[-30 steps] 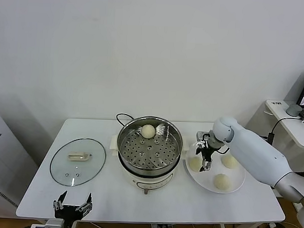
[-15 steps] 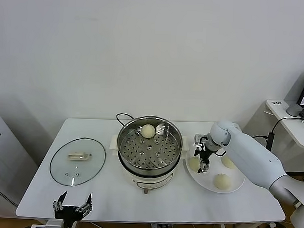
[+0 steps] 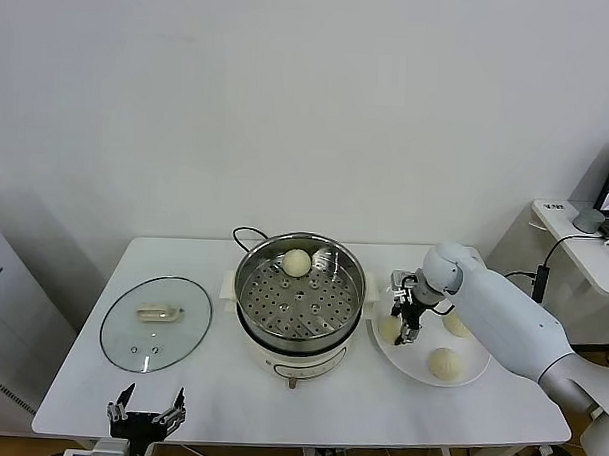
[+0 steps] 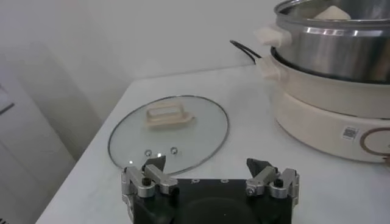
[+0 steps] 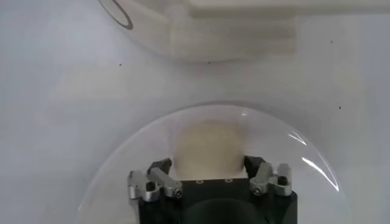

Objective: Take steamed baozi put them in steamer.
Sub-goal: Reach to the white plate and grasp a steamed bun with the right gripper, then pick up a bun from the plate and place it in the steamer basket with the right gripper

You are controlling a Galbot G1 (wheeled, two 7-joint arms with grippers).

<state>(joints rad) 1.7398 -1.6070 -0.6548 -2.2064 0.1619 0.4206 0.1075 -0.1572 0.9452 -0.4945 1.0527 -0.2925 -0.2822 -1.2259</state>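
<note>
White table [image 3: 478, 409] — pincer [image 3: 401, 316] astride baozi [image 3: 389, 327]

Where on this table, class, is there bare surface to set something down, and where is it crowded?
Bare tabletop runs along the front edge, before the glass lid and steamer. Another patch lies behind the lid, by the far left corner. The plate is crowded: three baozi, with the right gripper down around the nearest baozi.
</note>
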